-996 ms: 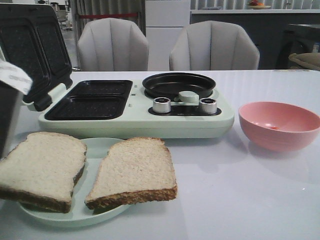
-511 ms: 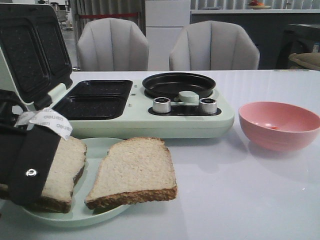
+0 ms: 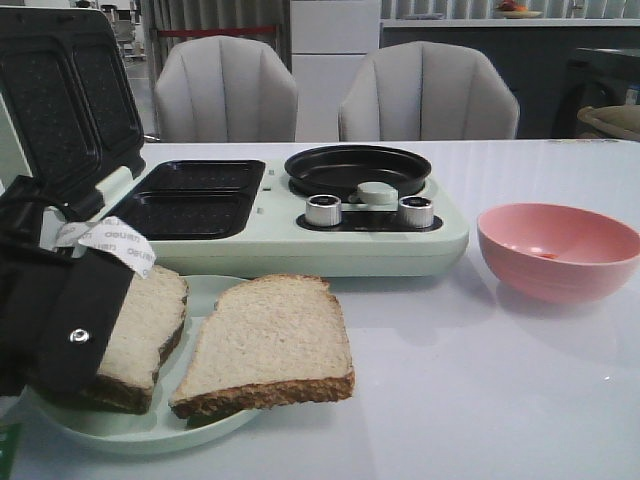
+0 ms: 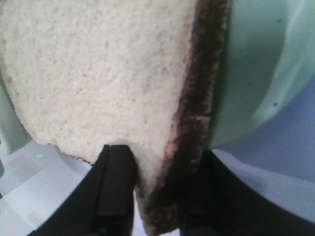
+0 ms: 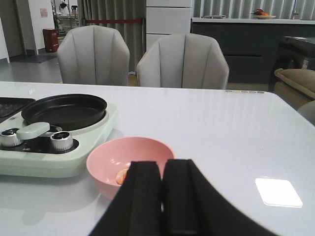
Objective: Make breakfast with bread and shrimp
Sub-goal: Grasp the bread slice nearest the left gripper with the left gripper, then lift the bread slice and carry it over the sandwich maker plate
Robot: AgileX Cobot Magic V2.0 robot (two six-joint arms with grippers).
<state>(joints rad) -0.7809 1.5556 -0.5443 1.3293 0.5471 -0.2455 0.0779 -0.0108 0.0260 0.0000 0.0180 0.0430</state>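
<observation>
Two slices of bread lie on a pale green plate (image 3: 206, 296) at the front left. The right slice (image 3: 270, 340) lies flat. My left gripper (image 3: 95, 350) is shut on the crust edge of the left slice (image 3: 145, 322), whose porous crumb (image 4: 98, 73) fills the left wrist view, with a black finger (image 4: 115, 187) on either side of its brown crust. The shrimp (image 5: 122, 176), small and orange, sits in the pink bowl (image 3: 558, 250) at the right. My right gripper (image 5: 162, 169) hovers shut and empty on the near side of that bowl; the front view does not show it.
A mint-green breakfast maker (image 3: 300, 240) stands behind the plate, its lid (image 3: 65, 100) raised at the left over two dark grill wells (image 3: 190, 200). A round black pan (image 3: 357, 168) and two silver knobs sit on its right half. Two grey chairs stand beyond the table.
My left gripper came in from the left over the left slice and closed on it. That slice has shifted slightly to the right. Bowl and right slice have not moved.
</observation>
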